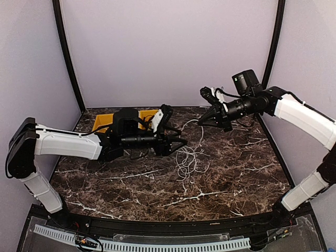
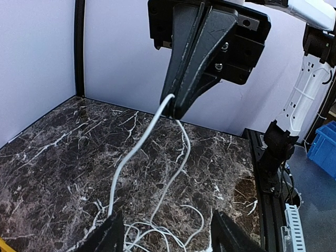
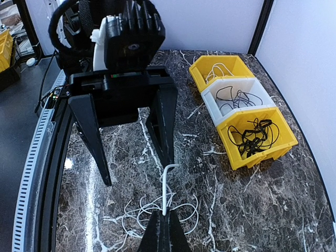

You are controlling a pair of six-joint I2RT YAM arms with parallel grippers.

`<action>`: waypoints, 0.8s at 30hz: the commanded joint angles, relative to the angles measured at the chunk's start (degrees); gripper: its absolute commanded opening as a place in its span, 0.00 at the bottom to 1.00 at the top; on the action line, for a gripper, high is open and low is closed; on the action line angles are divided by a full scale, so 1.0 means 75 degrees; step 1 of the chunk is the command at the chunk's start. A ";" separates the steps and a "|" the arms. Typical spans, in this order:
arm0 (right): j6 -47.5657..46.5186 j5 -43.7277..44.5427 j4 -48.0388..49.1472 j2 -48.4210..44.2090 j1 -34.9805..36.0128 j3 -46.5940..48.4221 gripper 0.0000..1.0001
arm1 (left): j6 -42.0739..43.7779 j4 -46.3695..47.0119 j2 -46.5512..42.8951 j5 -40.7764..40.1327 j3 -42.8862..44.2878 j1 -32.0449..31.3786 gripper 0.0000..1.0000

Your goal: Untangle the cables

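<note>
Over the marbled surface [image 1: 236,173], your right pincer [image 2: 176,105] hangs raised, pinching a white cable [image 2: 137,149] — your left pincer [image 3: 137,169] reaches level, spread.

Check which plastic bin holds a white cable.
The yellow plastic bin farthest from the right wrist camera; the white bin and nearer yellow bin hold black cables.

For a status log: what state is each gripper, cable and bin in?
Thin white cable: part lifted, rest tangled on dark marble table.
Right gripper: shut on that cable.
Left gripper: open, empty.
Far yellow plastic bin: white cable inside.
White plastic bin: black cables inside.
Near yellow plastic bin: black cables inside.
</note>
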 commanded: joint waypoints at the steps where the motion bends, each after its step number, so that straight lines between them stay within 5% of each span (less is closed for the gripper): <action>1: 0.0050 -0.0199 0.0060 -0.0091 0.0091 0.0166 0.00 | -0.0319 0.0551 0.0401 0.0019 0.0603 -0.0035 0.56; 11: -0.0083 -0.0245 0.0006 -0.0305 0.0109 -0.0067 0.00 | -0.0067 0.0193 0.0830 -0.0369 0.1090 -0.0034 0.26; 18: 0.0000 0.0006 0.0098 -0.0466 0.0112 -0.0036 0.00 | 0.0875 -0.1595 -0.0005 0.0902 0.0887 -0.0032 0.43; 24: -0.0023 0.0036 0.0087 -0.0520 0.0113 -0.0014 0.00 | 0.1653 -0.3326 -0.1621 -0.0239 0.0184 -0.0037 0.54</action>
